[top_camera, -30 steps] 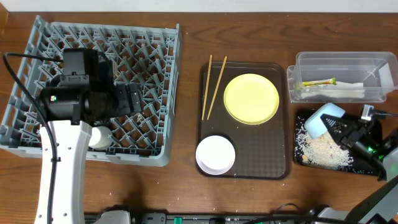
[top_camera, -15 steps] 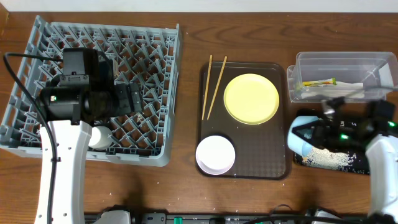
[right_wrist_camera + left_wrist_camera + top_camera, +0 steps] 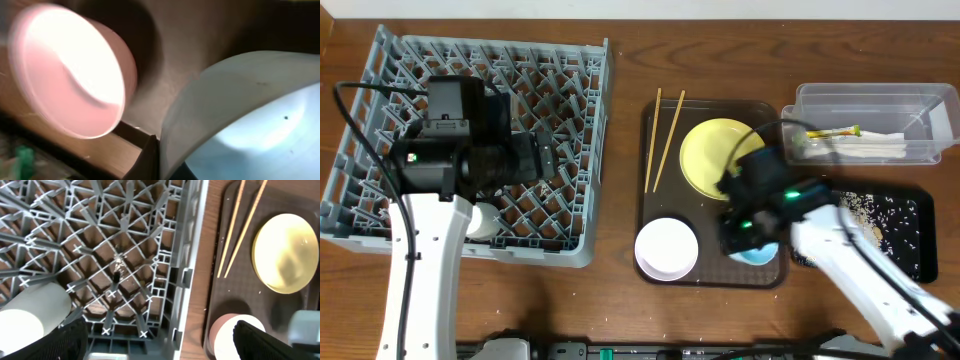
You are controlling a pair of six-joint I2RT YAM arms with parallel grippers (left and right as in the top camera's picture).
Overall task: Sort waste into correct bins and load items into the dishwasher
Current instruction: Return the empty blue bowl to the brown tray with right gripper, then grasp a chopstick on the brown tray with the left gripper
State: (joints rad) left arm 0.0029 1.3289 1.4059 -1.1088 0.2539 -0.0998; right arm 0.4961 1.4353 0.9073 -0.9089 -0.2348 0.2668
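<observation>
My right gripper (image 3: 748, 238) is shut on the rim of the light blue bowl (image 3: 758, 253) and holds it low over the brown serving tray (image 3: 712, 276), right of the pale pink bowl (image 3: 666, 248). In the right wrist view the blue bowl (image 3: 260, 115) fills the right side and the pink bowl (image 3: 70, 75) lies on the left. The yellow plate (image 3: 710, 150) and two chopsticks (image 3: 660, 140) lie on the same tray. My left gripper (image 3: 545, 160) is open and empty above the grey dish rack (image 3: 380, 80). A white cup (image 3: 480, 221) lies in the rack.
The clear tub (image 3: 920, 105) at the far right holds the yellow-green wrapper (image 3: 832, 132) and white paper (image 3: 865, 149). The black tray (image 3: 918, 240) below it carries scattered rice (image 3: 865, 207). My right arm crosses the gap between the two trays.
My right arm has carried the blue bowl left from the black tray to the front right of the brown tray. The rice now lies spread on the black tray. My left gripper shifted slightly right.
</observation>
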